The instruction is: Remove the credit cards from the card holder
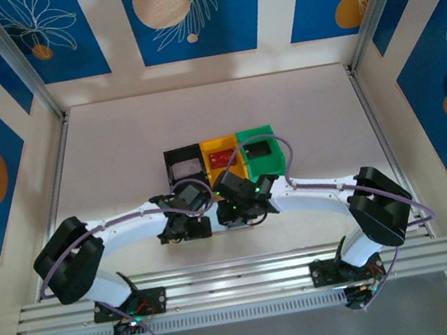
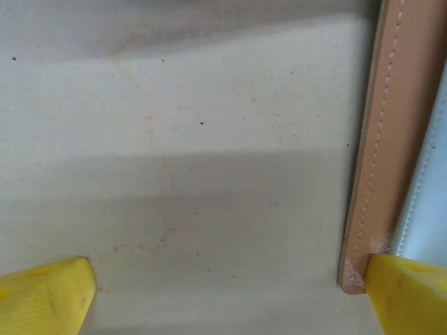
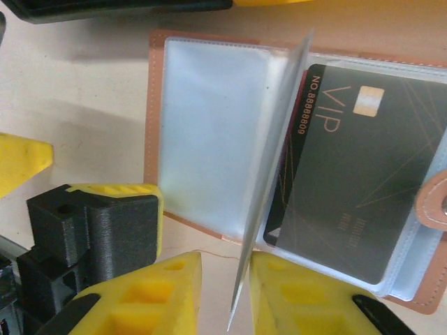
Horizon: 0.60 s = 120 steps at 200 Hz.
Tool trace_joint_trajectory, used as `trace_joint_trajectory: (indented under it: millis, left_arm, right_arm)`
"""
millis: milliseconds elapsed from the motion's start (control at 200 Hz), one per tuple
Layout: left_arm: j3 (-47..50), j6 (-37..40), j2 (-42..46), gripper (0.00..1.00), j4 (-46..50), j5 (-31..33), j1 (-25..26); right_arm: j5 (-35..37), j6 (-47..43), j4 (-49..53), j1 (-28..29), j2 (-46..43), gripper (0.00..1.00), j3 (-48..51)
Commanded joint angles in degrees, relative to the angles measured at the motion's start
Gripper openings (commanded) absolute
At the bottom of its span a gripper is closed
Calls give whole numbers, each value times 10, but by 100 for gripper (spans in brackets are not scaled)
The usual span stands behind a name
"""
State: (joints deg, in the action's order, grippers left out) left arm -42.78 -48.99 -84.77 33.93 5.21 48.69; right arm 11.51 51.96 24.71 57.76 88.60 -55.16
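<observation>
Tan card holder (image 3: 209, 139) lies open; wide-open left hand (image 2: 227, 296) should pin its edge while right hand (image 3: 227, 269), grip unclear around a clear sleeve (image 3: 279, 139), draws out the dark card (image 3: 356, 174).

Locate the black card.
In the right wrist view, the black card sits in the right-hand pocket of the open holder, beside the snap tab, right of the clear page that the right gripper straddles.

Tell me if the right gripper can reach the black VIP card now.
Probably not directly: the right gripper straddles an upright clear sleeve, and the black VIP card sits beyond it, tucked inside the card holder.
</observation>
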Motion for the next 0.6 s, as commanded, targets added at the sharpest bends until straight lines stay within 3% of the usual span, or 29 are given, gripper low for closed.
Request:
trace_joint_trajectory:
  millis: [0,595]
  left_arm:
    - [15,2,0,100,-14,-44,16]
    - [6,14,73,100,56,8,8]
  right_arm:
    - [-17,-5,-3,4,-8,27,-6]
    - [-35,1,-12,4,-10,30,-7]
